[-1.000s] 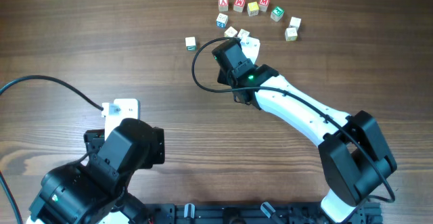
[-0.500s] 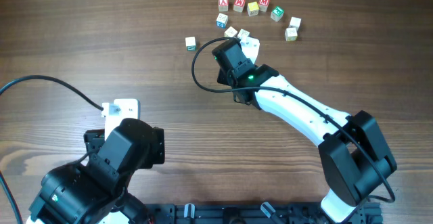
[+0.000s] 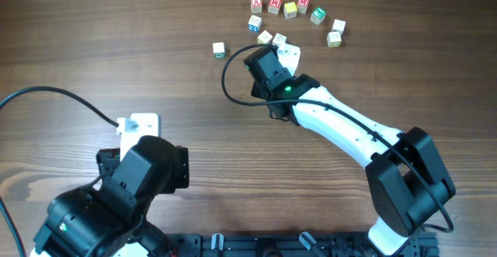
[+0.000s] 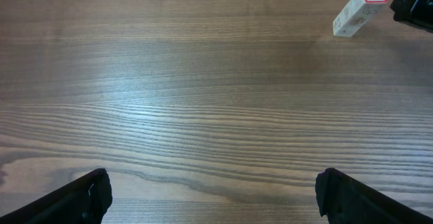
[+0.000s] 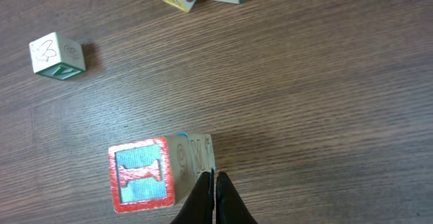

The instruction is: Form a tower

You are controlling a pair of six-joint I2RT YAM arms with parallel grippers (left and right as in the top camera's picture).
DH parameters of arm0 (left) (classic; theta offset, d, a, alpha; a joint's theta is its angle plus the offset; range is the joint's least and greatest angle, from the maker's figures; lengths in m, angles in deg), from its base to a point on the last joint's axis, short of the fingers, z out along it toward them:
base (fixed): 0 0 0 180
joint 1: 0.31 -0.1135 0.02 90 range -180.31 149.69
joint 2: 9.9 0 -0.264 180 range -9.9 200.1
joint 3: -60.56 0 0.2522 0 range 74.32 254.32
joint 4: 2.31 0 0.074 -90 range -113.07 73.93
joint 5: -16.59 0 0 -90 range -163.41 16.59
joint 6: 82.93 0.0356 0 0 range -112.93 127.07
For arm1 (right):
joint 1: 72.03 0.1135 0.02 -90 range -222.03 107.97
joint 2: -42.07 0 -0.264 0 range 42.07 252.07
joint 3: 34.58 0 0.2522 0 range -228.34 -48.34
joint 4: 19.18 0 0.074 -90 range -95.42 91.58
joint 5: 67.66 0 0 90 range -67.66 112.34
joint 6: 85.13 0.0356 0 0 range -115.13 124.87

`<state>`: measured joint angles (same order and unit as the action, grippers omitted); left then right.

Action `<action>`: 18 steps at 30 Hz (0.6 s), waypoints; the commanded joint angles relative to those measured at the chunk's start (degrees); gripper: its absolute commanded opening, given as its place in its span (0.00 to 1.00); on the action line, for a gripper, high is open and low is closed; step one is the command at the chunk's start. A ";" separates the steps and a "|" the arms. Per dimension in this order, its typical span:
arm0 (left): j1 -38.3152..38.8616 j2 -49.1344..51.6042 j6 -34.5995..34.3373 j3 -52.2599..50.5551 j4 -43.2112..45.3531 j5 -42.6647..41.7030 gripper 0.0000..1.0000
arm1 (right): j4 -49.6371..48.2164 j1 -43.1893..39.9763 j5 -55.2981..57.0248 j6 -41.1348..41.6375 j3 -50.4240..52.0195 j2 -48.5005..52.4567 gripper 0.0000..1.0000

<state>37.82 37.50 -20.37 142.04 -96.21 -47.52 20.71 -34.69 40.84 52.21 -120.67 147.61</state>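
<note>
Overhead: my right gripper (image 3: pixel 287 53) sits just below two loose cubes (image 3: pixel 272 37). I cannot make out the tower here.

Left wrist: left gripper (image 4: pixel 216 202) spread wide, empty. The tower (image 4: pixel 355 11) stands well away.

Right wrist: jaws pressed together at the tower's side, contact uncertain. I judge any squaring nudge should be slow and low.
</note>
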 commanded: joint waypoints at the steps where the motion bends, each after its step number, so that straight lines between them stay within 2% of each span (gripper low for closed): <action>1: -0.11 -0.13 0.46 0.09 0.13 0.13 1.00 | 0.87 0.07 2.01 0.83 0.44 -1.05 0.04; 5: -0.11 -0.13 0.46 0.09 0.13 0.13 1.00 | 4.90 0.07 2.03 0.87 0.35 -7.15 0.04; 6: -0.11 -0.15 0.46 0.09 0.13 0.13 1.00 | 6.34 0.07 2.47 0.83 0.35 -9.79 0.08; 7: -0.11 -0.15 0.46 0.09 0.11 0.13 1.00 | 8.26 0.02 3.58 0.81 0.35 -12.85 0.73; 8: -0.11 -0.13 0.46 0.09 0.11 0.13 1.00 | 10.29 0.02 5.01 0.83 0.35 -15.50 1.00; 12: -0.11 -0.15 0.46 0.09 0.11 0.13 1.00 | 20.33 0.02 15.08 -0.02 0.35 -28.20 1.00; 13: -0.11 -0.13 0.46 0.09 0.13 0.13 1.00 | 20.98 0.02 18.08 -2.75 0.35 -31.15 1.00; 17: -0.11 -0.15 0.46 0.09 0.13 0.13 1.00 | 22.58 -0.09 26.51 -24.79 0.35 -38.75 1.00; 18: -0.11 -0.15 0.46 0.09 0.13 0.13 1.00 | 24.61 -0.55 29.49 -27.06 0.35 -40.09 1.00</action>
<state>37.82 37.50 -20.37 142.04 -96.19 -47.54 42.37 -34.69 58.61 41.63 -120.35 110.82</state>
